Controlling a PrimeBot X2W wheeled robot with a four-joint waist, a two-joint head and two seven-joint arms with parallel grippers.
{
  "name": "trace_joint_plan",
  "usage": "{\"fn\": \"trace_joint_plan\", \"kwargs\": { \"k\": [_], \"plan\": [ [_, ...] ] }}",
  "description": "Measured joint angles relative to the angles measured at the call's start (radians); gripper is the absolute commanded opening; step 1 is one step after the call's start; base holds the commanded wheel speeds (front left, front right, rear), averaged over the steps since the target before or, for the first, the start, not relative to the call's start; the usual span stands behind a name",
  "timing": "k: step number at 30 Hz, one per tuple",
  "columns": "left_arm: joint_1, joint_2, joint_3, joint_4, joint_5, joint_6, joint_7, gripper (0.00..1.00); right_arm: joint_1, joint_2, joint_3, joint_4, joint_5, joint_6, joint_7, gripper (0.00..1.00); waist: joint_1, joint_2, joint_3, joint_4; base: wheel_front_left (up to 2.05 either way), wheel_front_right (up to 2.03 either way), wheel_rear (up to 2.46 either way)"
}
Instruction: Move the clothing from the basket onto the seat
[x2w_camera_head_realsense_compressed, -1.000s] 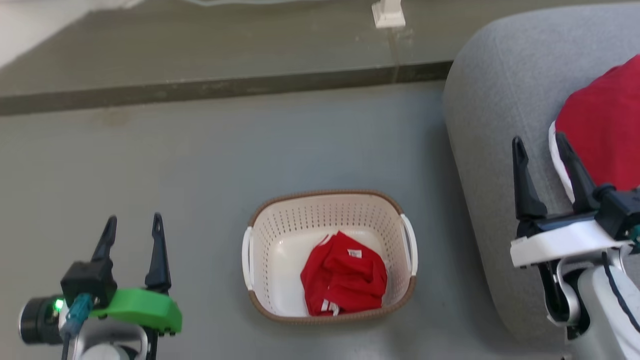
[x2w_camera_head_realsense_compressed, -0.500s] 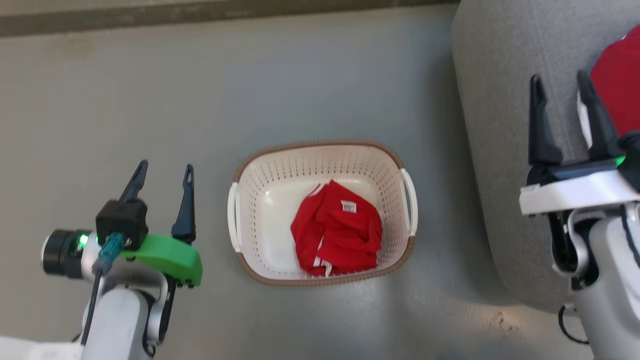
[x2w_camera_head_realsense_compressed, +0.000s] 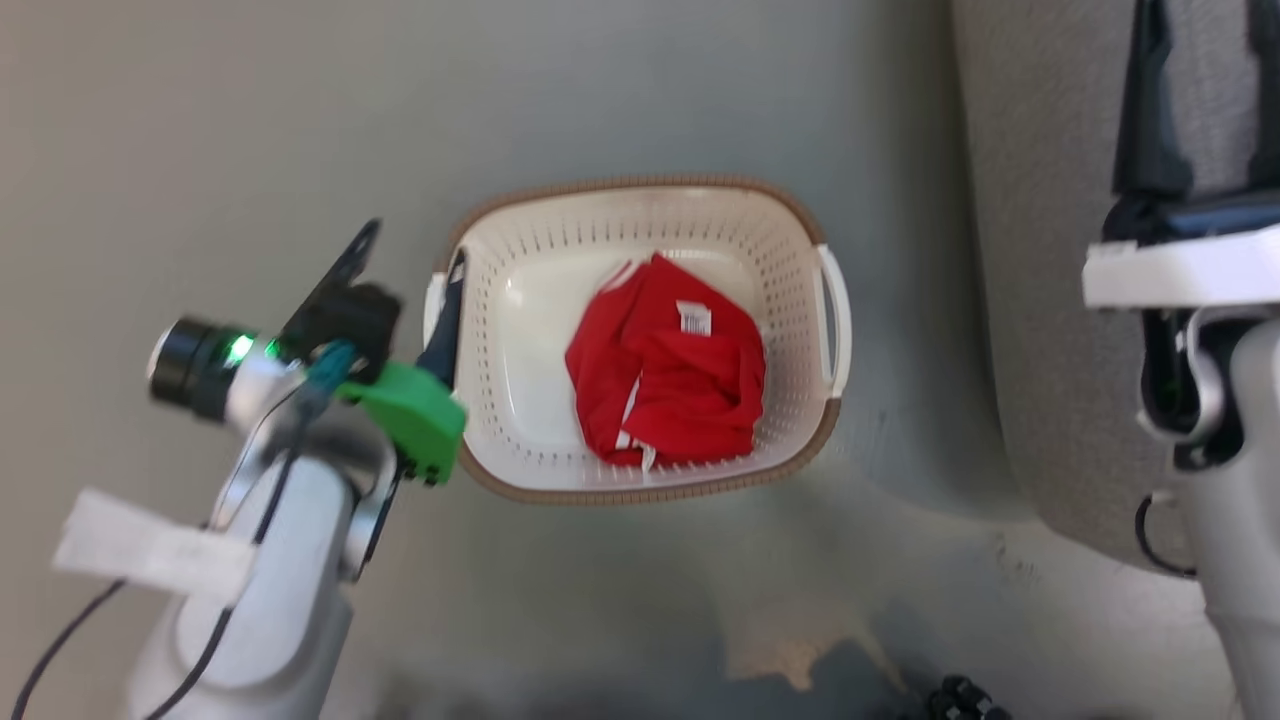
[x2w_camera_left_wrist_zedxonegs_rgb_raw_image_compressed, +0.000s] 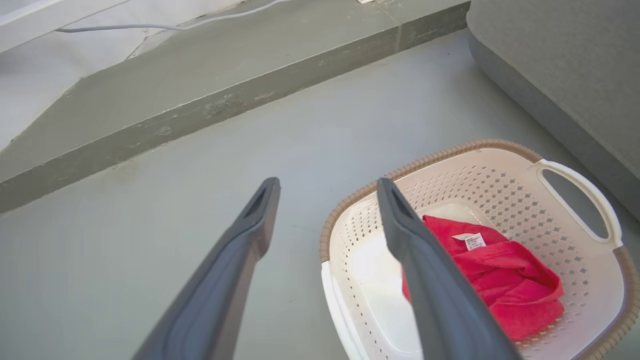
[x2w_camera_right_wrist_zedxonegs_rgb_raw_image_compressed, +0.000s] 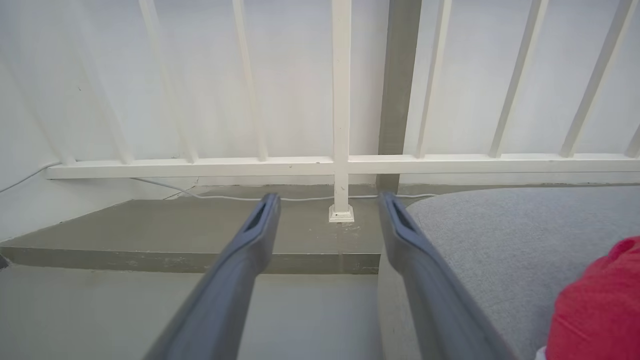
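Observation:
A crumpled piece of red clothing (x2w_camera_head_realsense_compressed: 665, 375) with a white tag lies in the cream basket (x2w_camera_head_realsense_compressed: 620, 185) on the grey floor. My left gripper (x2w_camera_head_realsense_compressed: 410, 265) is open, just left of the basket; its right finger overlaps the left handle in the head view. In the left wrist view the open left gripper (x2w_camera_left_wrist_zedxonegs_rgb_raw_image_compressed: 327, 185) hangs above the rim of the basket (x2w_camera_left_wrist_zedxonegs_rgb_raw_image_compressed: 450, 152), with the clothing (x2w_camera_left_wrist_zedxonegs_rgb_raw_image_compressed: 500, 280) lower right. My right gripper (x2w_camera_head_realsense_compressed: 1205, 60) is open over the grey seat (x2w_camera_head_realsense_compressed: 1050, 250). Another piece of red clothing (x2w_camera_right_wrist_zedxonegs_rgb_raw_image_compressed: 600, 305) lies on the seat (x2w_camera_right_wrist_zedxonegs_rgb_raw_image_compressed: 500, 235), right of the right gripper (x2w_camera_right_wrist_zedxonegs_rgb_raw_image_compressed: 327, 200).
A raised concrete step (x2w_camera_left_wrist_zedxonegs_rgb_raw_image_compressed: 200, 100) runs behind the basket. On it stands a white railing (x2w_camera_right_wrist_zedxonegs_rgb_raw_image_compressed: 340, 160) with a post base (x2w_camera_right_wrist_zedxonegs_rgb_raw_image_compressed: 341, 214), and a thin cable (x2w_camera_left_wrist_zedxonegs_rgb_raw_image_compressed: 150, 27) runs along the wall. A small dark object (x2w_camera_head_realsense_compressed: 960, 695) lies on the floor at the bottom edge.
The head camera has tilted down, shifting the whole picture. My left gripper has swung right, from well left of the basket to its left handle. Both grippers stay open.

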Motion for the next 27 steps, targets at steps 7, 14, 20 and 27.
{"fn": "trace_joint_plan", "kwargs": {
  "k": [7, 14, 20, 27],
  "plan": [
    [-0.113, -0.019, -0.045, 0.085, 0.038, -0.020, 0.030, 1.00, -0.092, -0.008, -0.002, -0.024, -0.006, 0.004, 0.000, 1.00, 0.0000, 0.0000, 0.101, 0.003, 0.00, 0.00, 0.00],
    [-0.218, -0.047, -0.104, 0.158, 0.093, -0.057, 0.046, 1.00, -0.175, -0.008, -0.002, -0.048, -0.011, 0.008, -0.002, 1.00, 0.0000, 0.0000, 0.202, 0.002, 0.00, 0.00, 0.00],
    [-0.279, -0.065, -0.183, 0.223, 0.145, -0.085, 0.039, 1.00, -0.215, -0.007, -0.001, -0.040, -0.021, 0.010, -0.005, 1.00, -0.0001, 0.0000, 0.269, -0.001, 0.00, 0.00, 0.00],
    [-0.332, -0.077, -0.296, 0.337, 0.210, -0.109, 0.033, 1.00, -0.253, 0.006, 0.019, -0.012, -0.038, 0.014, -0.013, 1.00, -0.0001, 0.0000, 0.334, -0.014, 0.00, 0.00, 0.00]
  ]
}}
